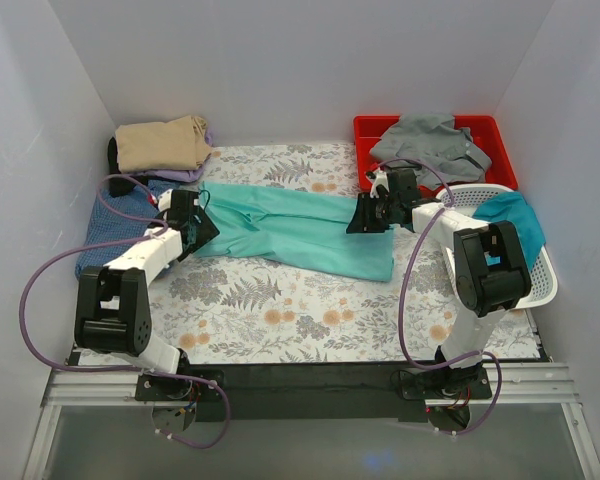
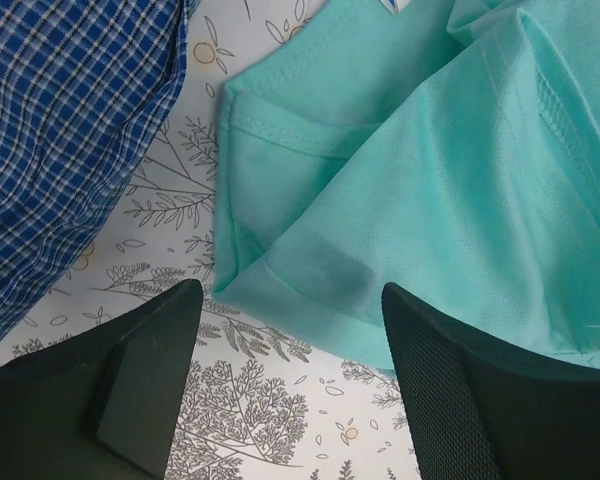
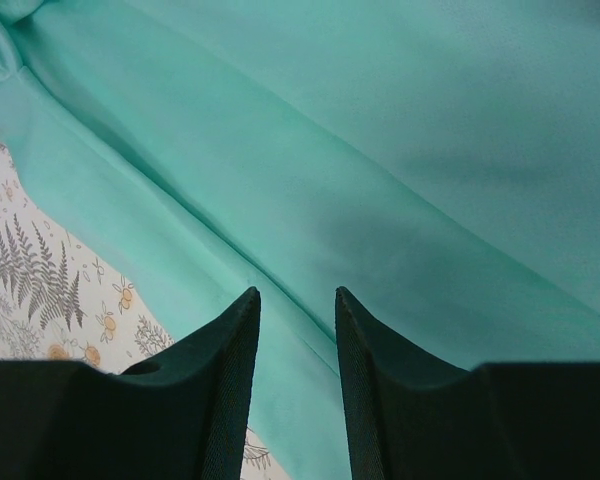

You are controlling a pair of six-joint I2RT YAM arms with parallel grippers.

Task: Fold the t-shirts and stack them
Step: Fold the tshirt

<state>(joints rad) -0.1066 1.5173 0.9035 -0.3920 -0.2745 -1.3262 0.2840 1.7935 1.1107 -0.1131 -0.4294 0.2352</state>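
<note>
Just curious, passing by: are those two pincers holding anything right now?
Left pincer: open, empty, by the green shirt.
Right pincer: open, empty, over the green shirt.

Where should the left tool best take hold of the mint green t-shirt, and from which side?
I would grip the mint green t-shirt at its stitched corner nearest the left tool, coming from the left, low over the table. That double layer lies flat, facing the open jaws.

mint tee [image 1: 290,228] edges hidden under left claw [image 1: 206,226], right claw [image 1: 356,222]; plaid cloth [image 2: 70,130] cropped
</note>
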